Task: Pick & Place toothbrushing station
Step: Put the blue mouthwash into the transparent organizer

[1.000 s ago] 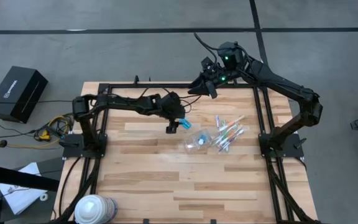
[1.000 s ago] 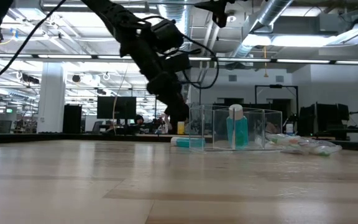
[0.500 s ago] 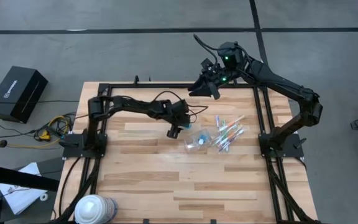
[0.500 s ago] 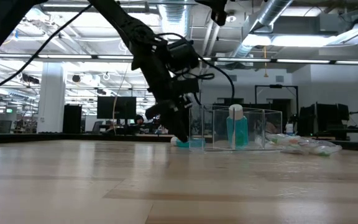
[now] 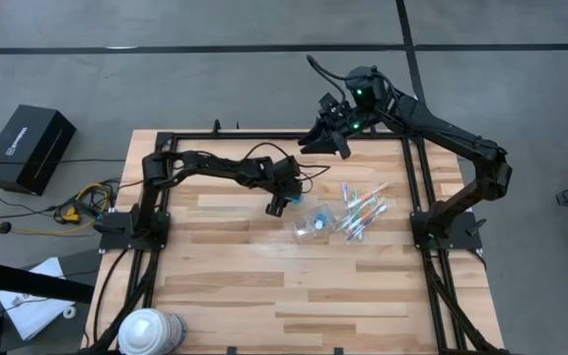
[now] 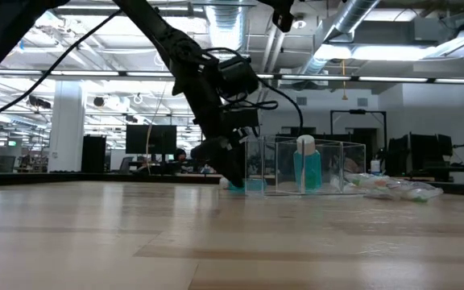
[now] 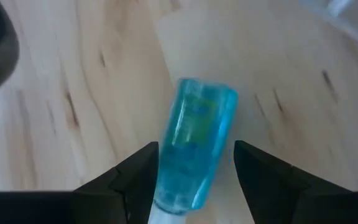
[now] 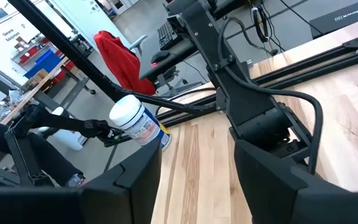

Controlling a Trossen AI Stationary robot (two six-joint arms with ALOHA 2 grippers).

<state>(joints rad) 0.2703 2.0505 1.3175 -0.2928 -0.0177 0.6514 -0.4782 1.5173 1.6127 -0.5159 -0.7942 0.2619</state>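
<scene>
clearly little is finished: the left gripper (image 7: 194, 180) sits low on the table (image 5: 225, 281) with its fingers apart around the blue tube (image 7: 194, 146), which lies flat just beside the clear cup (image 5: 314, 224). the toothbrushes (image 5: 363, 209) lie loose beside the cup, none gathered. the right gripper (image 5: 325, 141) waits above the table's far edge, fingers spread. gripping and placing remain.

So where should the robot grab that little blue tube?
Across the blue tube's narrow middle, coming straight down from above. It lies flat on the table, and the left gripper already has an open finger on each long side, so closing there should pinch it squarely.
</scene>
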